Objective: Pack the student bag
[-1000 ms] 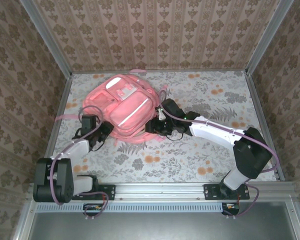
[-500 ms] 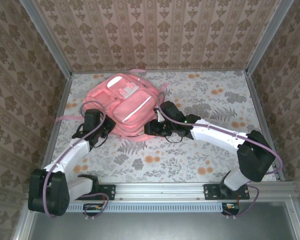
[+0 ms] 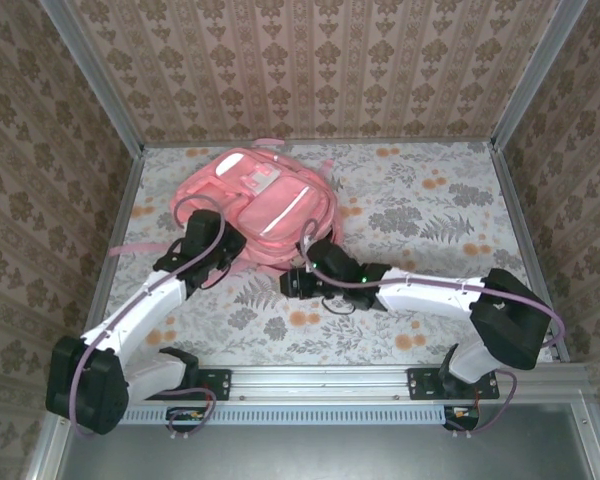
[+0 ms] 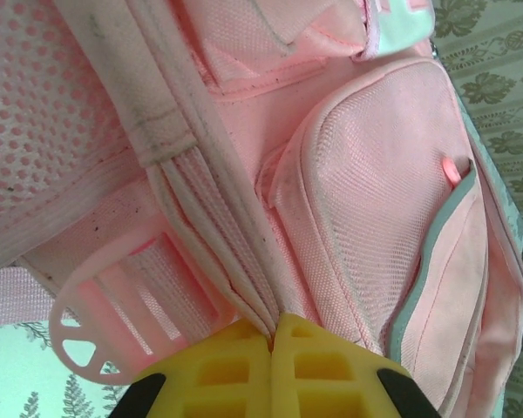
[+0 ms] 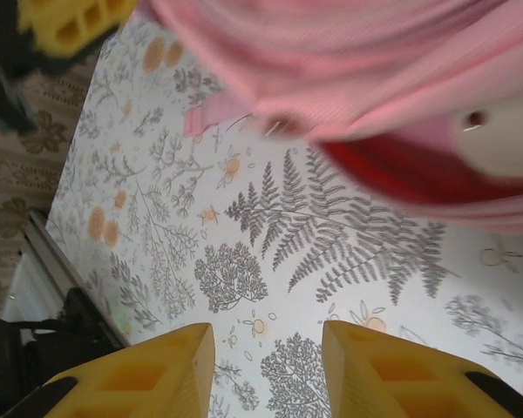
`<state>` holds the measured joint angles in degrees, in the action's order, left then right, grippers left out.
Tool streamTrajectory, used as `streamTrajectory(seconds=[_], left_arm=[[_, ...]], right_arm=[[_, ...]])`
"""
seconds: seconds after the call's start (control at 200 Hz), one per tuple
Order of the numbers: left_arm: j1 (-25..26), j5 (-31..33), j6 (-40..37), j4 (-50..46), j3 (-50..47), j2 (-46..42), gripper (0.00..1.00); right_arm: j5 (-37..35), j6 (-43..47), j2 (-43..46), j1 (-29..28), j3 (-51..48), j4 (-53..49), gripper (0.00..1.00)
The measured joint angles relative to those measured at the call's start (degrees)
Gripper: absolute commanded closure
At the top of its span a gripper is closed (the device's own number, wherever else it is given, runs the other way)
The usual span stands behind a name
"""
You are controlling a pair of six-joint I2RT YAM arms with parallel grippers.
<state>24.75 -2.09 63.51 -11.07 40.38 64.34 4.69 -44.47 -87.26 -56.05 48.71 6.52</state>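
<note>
The student bag (image 3: 257,195) is a large pink backpack lying at the back left of the table, its front pockets facing up. My left gripper (image 3: 230,252) sits at the bag's near left edge. In the left wrist view its yellow fingers (image 4: 331,366) are shut on a fold of the bag's pink webbing and fabric (image 4: 244,287), beside a pink plastic buckle (image 4: 96,335). My right gripper (image 3: 289,284) hovers over the table just in front of the bag, open, with nothing between its fingers (image 5: 161,370). The bag's near edge (image 5: 375,61) shows a dark red gap (image 5: 401,170).
A loose pink strap (image 3: 130,248) trails off the bag toward the left wall. The floral tablecloth (image 3: 420,200) is bare to the right of the bag. Metal rails and patterned walls enclose the table on three sides.
The left gripper has shut on the bag's webbing and the left arm has reached further in. The bag has shifted a little toward the back. The right gripper has drawn back toward the near side.
</note>
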Motion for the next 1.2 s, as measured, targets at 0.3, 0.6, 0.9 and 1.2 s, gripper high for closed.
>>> streamTrajectory(seconds=[0.3, 0.6, 0.9, 1.2], left_arm=[[2.6, 0.7, 1.7, -0.9, 2.1, 1.9, 1.0], [2.9, 0.7, 2.1, -2.9, 3.5, 1.9, 1.0], [2.9, 0.7, 2.6, -3.3, 3.5, 1.3, 1.0], [2.9, 0.9, 3.0, -3.6, 3.5, 0.9, 1.0]], right_arm=[[-16.9, 4.2, -10.0, -8.7, -3.6, 20.1, 0.67], [-34.4, 7.4, -19.8, -13.2, 0.0, 24.3, 0.68], [-44.5, 10.3, -24.8, -13.5, 9.7, 19.5, 0.65], [-48.6, 9.8, -29.2, -12.8, 15.7, 11.9, 0.65]])
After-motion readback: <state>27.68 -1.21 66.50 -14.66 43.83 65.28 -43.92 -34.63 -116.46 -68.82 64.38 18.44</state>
